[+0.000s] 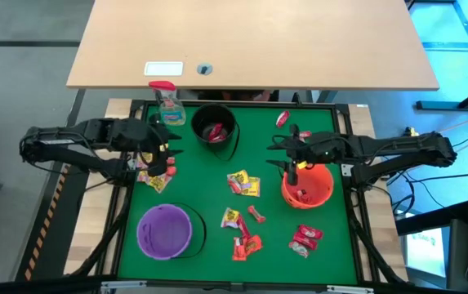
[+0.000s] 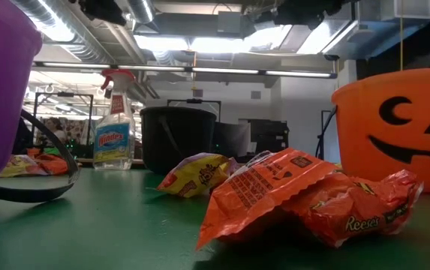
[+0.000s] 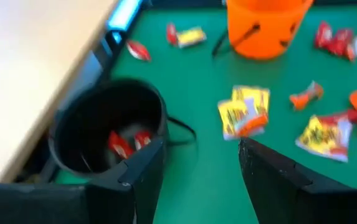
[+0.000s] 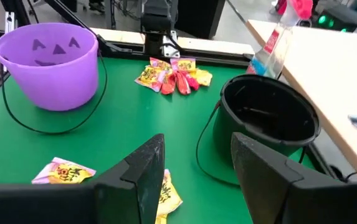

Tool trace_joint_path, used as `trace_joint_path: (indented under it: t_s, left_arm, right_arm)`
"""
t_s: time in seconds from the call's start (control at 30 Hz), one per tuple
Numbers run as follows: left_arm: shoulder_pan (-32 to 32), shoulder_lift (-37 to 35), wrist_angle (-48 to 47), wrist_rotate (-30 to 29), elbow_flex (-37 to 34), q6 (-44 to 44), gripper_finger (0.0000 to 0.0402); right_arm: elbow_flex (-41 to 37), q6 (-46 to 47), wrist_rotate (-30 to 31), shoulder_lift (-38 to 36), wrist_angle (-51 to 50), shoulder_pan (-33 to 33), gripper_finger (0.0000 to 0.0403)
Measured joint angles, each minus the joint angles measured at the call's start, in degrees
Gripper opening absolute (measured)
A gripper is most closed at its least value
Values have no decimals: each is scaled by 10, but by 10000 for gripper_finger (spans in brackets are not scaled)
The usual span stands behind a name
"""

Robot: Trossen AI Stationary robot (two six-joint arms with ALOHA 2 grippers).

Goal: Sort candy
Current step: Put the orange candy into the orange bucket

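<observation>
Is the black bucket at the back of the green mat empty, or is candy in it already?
Not empty. The black bucket stands upright, and the left wrist view shows red wrapped candies on its bottom; the high view shows red inside too.

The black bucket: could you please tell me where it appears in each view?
High view: black bucket at top centre, beside the spray bottle.
Low view: centre background, right of the bottle.
Left wrist view: lower left, candy inside.
Right wrist view: right of centre, bottle behind.
Shared landmark: the spray bottle.
</observation>
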Motion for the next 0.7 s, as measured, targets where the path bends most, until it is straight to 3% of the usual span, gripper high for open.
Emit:
trace_joint_path:
  t_s: [0.27, 0.47, 0.7]
  left_arm:
    - [37, 78, -96, 35, 0, -14, 194]
    - [88, 107, -206, 29, 0, -47, 194]
    - [167, 100, -214, 61, -13, -74, 194]
  right_arm:
    - [0, -18, 0, 0, 2, 0, 184]
    - [0, -18, 0, 0, 1, 0, 184]
    - [0, -31, 0, 0, -1, 0, 184]
